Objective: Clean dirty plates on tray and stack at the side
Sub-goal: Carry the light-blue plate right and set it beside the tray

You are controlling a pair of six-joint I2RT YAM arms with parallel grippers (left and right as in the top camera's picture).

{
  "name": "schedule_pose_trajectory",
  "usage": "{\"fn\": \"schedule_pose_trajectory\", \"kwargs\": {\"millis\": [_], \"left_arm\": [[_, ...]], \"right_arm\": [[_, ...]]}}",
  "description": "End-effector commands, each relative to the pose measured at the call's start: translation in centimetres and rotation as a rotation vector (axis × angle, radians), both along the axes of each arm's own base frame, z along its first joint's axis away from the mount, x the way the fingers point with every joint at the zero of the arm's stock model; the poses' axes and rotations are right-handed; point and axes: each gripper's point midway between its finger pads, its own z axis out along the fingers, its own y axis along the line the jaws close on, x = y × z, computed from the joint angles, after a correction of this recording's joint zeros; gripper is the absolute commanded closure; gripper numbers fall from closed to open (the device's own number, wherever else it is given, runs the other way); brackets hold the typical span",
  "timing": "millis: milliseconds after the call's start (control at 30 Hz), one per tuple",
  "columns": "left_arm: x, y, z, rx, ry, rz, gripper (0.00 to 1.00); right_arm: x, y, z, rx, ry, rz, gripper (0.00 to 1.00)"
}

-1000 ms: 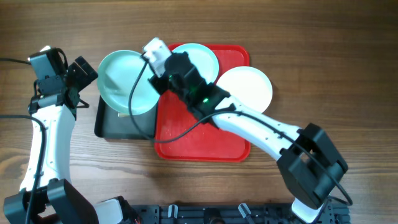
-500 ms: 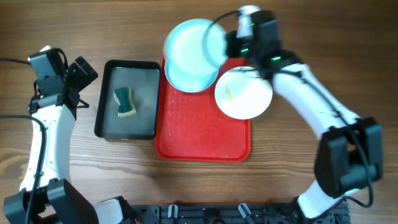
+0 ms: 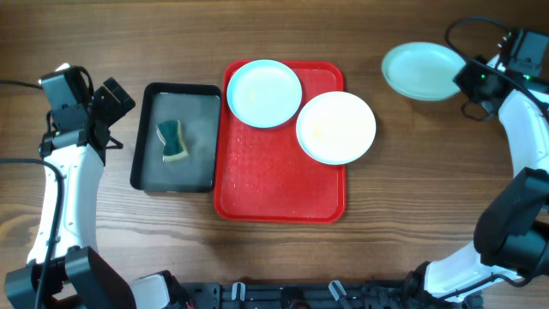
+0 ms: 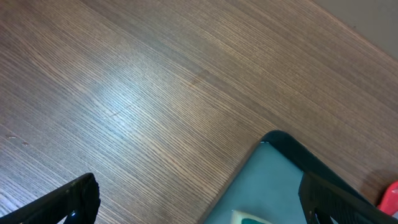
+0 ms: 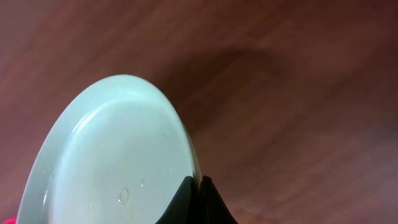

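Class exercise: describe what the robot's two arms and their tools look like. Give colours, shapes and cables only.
The left arm and right arm have smooth white rounded links joined by bulky black joints. The left tool and right tool are black, each with two tapered fingers. Thin black cables run along both arms.

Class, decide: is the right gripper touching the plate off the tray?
Touching. The right wrist view shows the right gripper pinched shut on the rim of the pale blue plate.
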Motion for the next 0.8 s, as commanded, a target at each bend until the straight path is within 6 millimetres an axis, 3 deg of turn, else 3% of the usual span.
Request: {"fn": "schedule_pose_trajectory", "kwargs": {"millis": [0, 133, 333, 433, 533, 767], "left_arm": [[0.4, 0.1, 1.2, -0.002, -0.035, 0.008, 0.01], [0.4, 0.1, 1.2, -0.002, -0.036, 0.008, 0.00], [0.4, 0.1, 1.2, -0.002, -0.035, 0.008, 0.00], [0.4, 0.1, 1.2, -0.002, -0.035, 0.008, 0.00], [0.4, 0.1, 1.2, -0.002, -0.036, 0.008, 0.00], [0.4, 0.1, 1.2, -0.002, -0.035, 0.008, 0.00]], "right_arm": [[-1.6, -1.8, 0.9, -0.162, 0.075, 0.012, 0.96], [-3.4, -1.3, -1.8, -0.165, 0.168, 0.053, 0.96], [-5.8, 1.9, -5.9, -0.128, 0.278, 0.173, 0.95], [-6.3, 3.3, -6.9, -0.130, 0.305, 0.224, 0.96], [-6.5, 6.1, -7.8, -0.168, 0.334, 0.388, 0.96], [-6.4, 8.6, -8.0, -0.172, 0.339, 0.467, 0.95]]}}
